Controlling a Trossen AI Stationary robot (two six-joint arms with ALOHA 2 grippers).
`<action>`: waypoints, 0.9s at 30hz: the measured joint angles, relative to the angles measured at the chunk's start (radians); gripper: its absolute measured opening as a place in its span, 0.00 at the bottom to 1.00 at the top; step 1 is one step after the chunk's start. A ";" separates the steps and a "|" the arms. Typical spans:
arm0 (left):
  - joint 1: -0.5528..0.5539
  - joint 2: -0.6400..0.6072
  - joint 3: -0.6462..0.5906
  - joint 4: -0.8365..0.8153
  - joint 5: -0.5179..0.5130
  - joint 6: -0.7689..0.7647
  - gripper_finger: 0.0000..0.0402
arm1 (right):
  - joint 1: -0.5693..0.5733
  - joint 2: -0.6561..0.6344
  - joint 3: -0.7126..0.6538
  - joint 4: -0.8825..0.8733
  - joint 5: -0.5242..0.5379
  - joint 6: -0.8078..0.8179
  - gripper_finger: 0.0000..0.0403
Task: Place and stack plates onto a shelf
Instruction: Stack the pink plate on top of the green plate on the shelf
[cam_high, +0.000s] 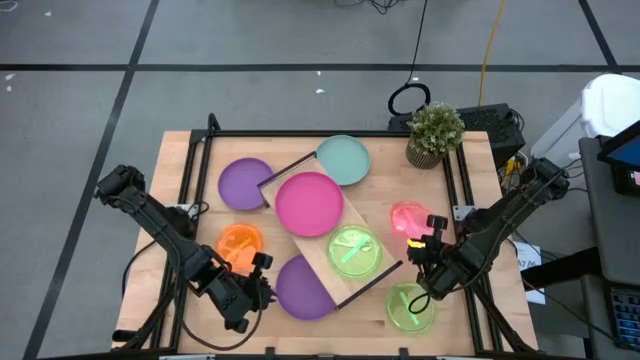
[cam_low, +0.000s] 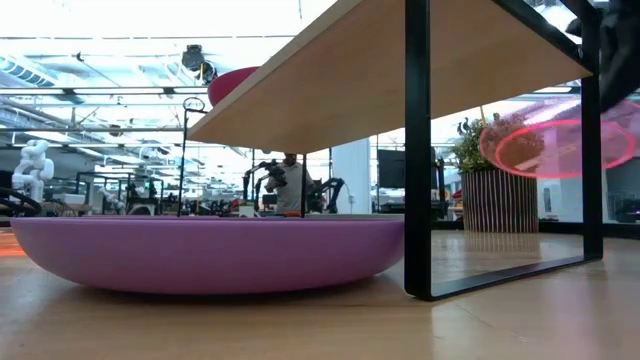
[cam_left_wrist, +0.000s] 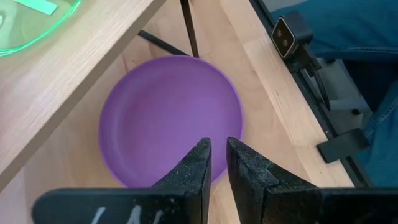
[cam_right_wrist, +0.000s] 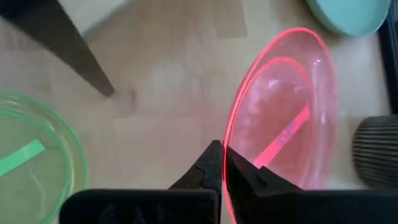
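Purple plate (cam_low: 210, 250) under shelf (cam_high: 335, 245); right gripper (cam_right_wrist: 222, 163) clamping red plate (cam_right_wrist: 286, 118); left gripper (cam_left_wrist: 217, 163) nearly closed, empty.

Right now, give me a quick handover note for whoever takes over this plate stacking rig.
Right gripper: shut on the red plate, lifted beside the shelf.
Left gripper: nearly shut, empty, above the purple plate half under the shelf.
Done: magenta plate and one green plate on the shelf.
Left: red plate, both purple plates, teal plate, orange plate, second green plate, all but the red one on the table.
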 joint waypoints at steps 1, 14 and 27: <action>-0.003 0.000 0.000 0.000 -0.008 -0.004 0.14 | -0.008 0.000 0.014 -0.005 0.001 -0.020 0.00; -0.019 0.000 0.000 0.000 -0.030 -0.039 0.14 | -0.079 0.000 0.152 0.018 0.087 -0.273 0.00; -0.019 0.001 0.000 0.000 -0.030 -0.060 0.14 | -0.085 0.000 0.168 0.355 0.159 -0.722 0.00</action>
